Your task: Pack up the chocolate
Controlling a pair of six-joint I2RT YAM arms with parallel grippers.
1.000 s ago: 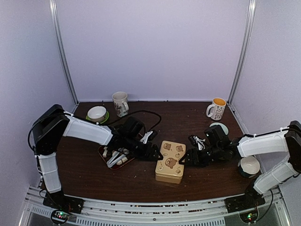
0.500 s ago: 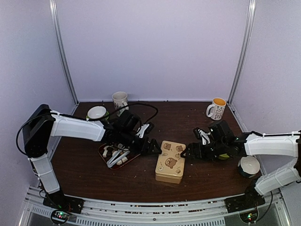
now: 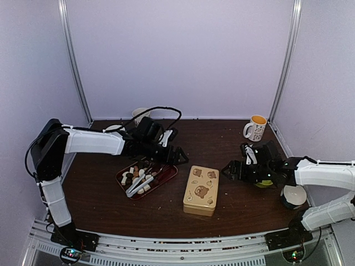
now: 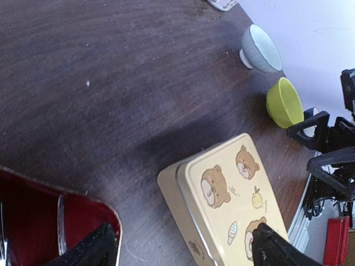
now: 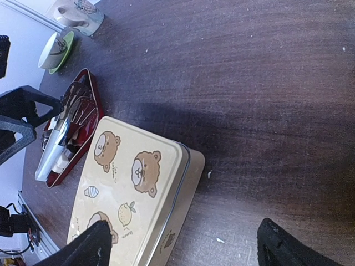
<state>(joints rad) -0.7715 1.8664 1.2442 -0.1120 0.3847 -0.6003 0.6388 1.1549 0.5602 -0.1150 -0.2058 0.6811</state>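
Observation:
The chocolate (image 3: 135, 172), small white and brown pieces, lies in a red tray (image 3: 168, 172) left of centre, with silver tongs (image 3: 138, 183) across it. A closed cream tin with bear pictures (image 3: 201, 190) stands to the tray's right, and also shows in the left wrist view (image 4: 227, 191) and the right wrist view (image 5: 130, 191). My left gripper (image 3: 180, 157) is open and empty, above the table behind the tray's right end; in its own view (image 4: 186, 252) the tin's corner sits between the fingers. My right gripper (image 3: 230, 170) is open and empty, right of the tin, which lies under its left finger in its own view (image 5: 186, 249).
A mug (image 3: 139, 113) and a white bowl on a green saucer (image 3: 112, 128) stand at the back left, partly behind my left arm. A mug with an orange inside (image 3: 256, 127) is back right. A yellow-green bowl (image 4: 284, 101), a grey bowl (image 4: 260, 49) and a white bowl (image 3: 294, 195) stand on the right.
Both grippers have drawn away from the tin: the left one back and up over the tray's far end, the right one to the right. The tin and tray have not moved.

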